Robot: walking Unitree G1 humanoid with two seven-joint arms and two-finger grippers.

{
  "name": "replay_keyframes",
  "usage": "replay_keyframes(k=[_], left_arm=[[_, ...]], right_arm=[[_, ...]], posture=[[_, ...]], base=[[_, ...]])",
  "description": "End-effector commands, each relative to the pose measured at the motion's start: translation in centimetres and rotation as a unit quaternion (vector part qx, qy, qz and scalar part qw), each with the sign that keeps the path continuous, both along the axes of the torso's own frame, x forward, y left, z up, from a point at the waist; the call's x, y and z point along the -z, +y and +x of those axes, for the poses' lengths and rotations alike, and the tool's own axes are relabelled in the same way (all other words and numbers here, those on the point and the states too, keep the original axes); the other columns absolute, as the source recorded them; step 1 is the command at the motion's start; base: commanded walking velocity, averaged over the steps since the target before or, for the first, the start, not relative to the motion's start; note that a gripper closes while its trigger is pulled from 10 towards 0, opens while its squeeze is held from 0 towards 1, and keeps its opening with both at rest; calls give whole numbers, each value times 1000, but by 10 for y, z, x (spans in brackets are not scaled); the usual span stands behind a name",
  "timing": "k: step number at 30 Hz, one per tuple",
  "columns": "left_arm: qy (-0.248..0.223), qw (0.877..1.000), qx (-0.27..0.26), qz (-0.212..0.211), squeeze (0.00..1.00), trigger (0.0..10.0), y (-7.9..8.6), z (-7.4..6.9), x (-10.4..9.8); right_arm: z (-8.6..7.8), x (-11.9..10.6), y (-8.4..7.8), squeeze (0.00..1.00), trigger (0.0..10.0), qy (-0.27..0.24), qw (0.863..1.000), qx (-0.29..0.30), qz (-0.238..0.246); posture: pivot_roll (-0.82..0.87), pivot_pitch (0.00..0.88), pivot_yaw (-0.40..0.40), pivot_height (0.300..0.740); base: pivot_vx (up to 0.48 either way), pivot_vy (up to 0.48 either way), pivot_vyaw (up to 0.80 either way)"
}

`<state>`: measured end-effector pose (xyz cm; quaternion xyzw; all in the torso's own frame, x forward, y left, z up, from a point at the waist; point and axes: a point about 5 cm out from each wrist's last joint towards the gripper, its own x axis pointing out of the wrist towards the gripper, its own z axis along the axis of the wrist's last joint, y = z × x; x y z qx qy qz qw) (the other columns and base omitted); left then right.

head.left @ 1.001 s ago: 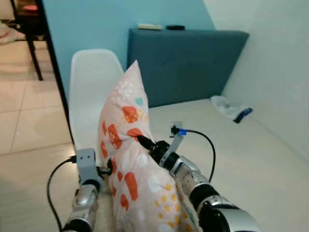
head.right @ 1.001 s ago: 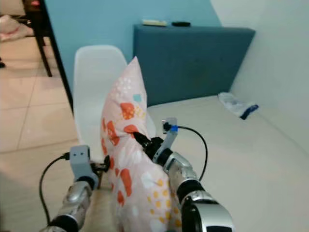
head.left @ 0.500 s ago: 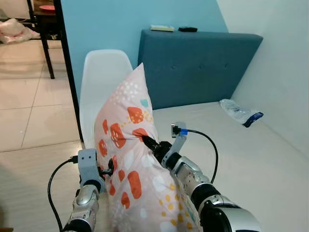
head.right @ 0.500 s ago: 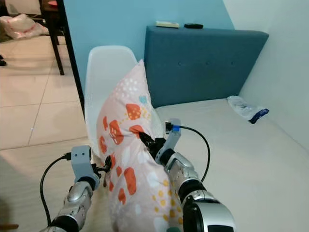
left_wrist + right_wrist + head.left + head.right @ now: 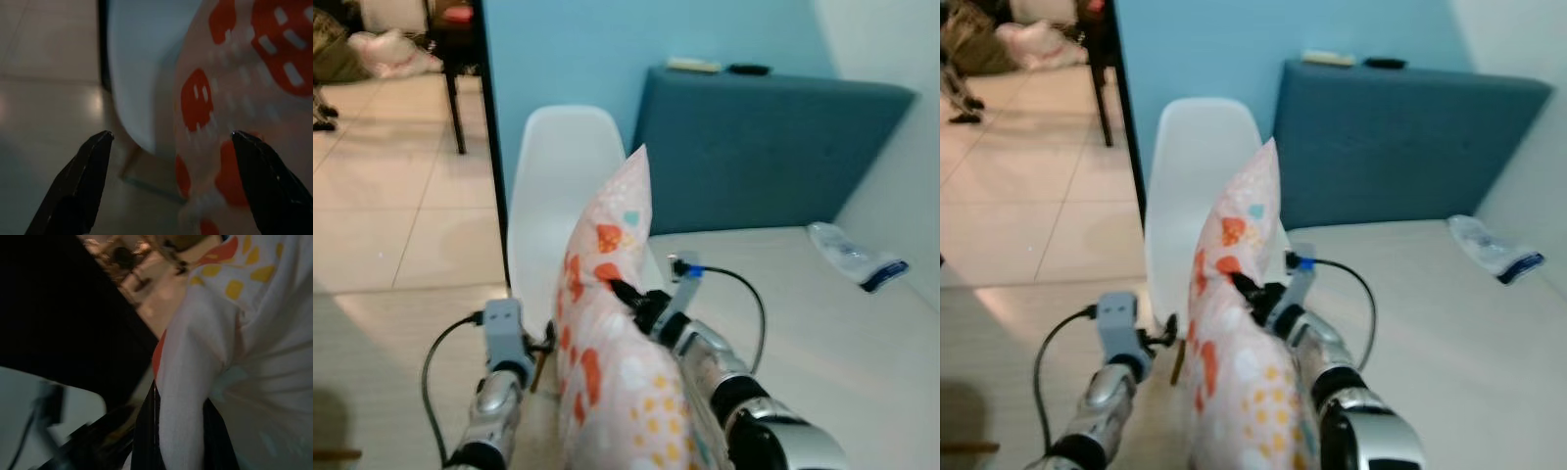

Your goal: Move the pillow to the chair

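- While our right tool (image 5: pixel 619 290) pinches the pink, orange-patterned fabric pillow (image 5: pixel 612 333) upright at frame centre, our left tool (image 5: pixel 168 147) gapes beside it.
- White plastic chair (image 5: pixel 553 186) stands directly behind, upper centre-left.

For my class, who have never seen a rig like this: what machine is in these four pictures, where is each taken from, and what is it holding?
It is a walking humanoid robot. The two wide pictures come from its head cameras; the close-ups come from cameras on each wrist. Its right end effector pinches a fold of a patterned pillow, held upright. The left end effector is open, one finger against the pillow's other side. Behind stands a white chair, beside a bed with a blue headboard. A plastic packet lies on the bed.
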<state>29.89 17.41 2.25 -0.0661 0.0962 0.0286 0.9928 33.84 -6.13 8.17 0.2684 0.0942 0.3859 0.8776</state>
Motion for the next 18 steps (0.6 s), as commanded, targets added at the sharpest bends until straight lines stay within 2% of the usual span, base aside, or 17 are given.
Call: replay_keyframes(k=[1, 10, 18], left_arm=[[7, 1000, 17, -11, 0, 10000, -14, -2, 4], [8, 1000, 21, -11, 0, 10000, -15, -2, 4], [10, 999, 28, -12, 0, 10000, -19, -3, 5]], right_arm=[[9, -15, -11, 0, 10000, -35, 999, 13, 15], [9, -18, -10, 0, 10000, -47, 999, 0, 13], [7, -18, -9, 0, 10000, -54, 998, -11, 8]], posture=[[173, 0, -124, 740], [170, 0, -123, 740], [167, 0, -124, 740]], base=[[319, 0, 0], [319, 0, 0], [318, 0, 789]])
